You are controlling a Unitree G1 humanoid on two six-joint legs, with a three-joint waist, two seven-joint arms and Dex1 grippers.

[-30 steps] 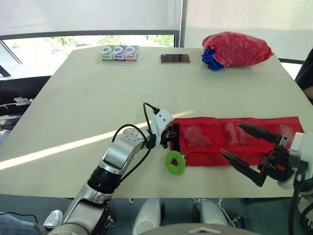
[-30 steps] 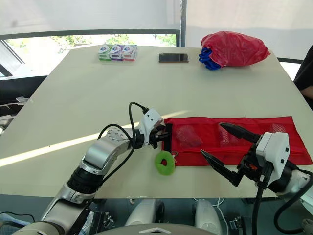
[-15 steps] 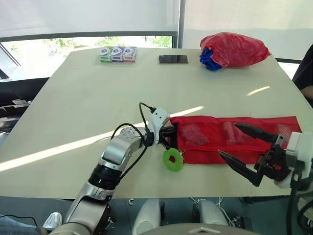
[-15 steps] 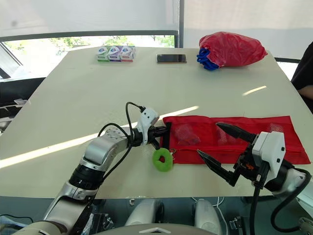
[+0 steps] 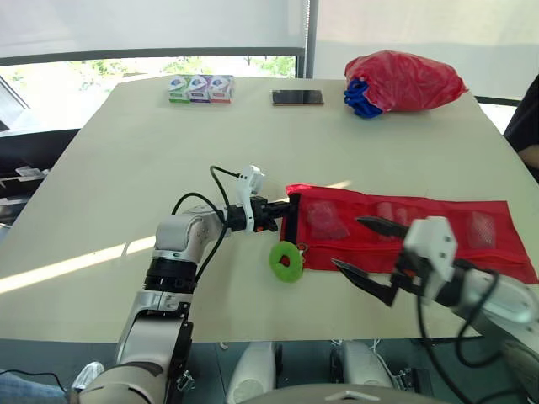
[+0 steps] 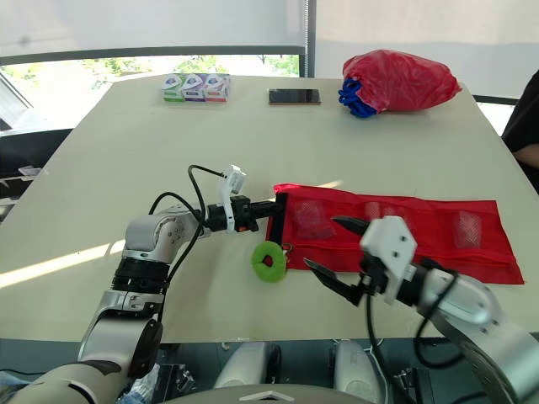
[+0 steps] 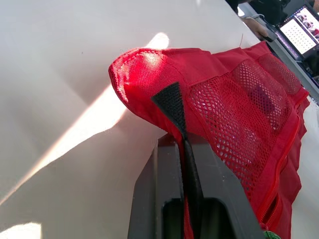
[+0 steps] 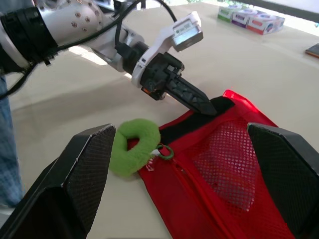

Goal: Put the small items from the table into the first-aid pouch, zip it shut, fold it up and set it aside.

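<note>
The pale tabletop (image 5: 168,143) carries the red mesh first-aid pouch (image 5: 370,206), spread unfolded toward the near right. The right hand (image 5: 345,241) hangs spread wide over its near left part. The left hand (image 5: 285,208) is clamped on the pouch's black left edge. A green ring (image 5: 287,261) lies at its near left corner.

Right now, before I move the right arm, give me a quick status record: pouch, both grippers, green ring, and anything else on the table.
pouch: red first-aid pouch lies unfolded lengthwise on the table, its left end raised off the surface
left gripper: shut on the pouch's black end tab
right gripper: open, at the pouch's near edge, holding nothing
green ring: on the table at the pouch's near left corner, by the zip pull
far edge: three small boxes, phone, red bag
</note>
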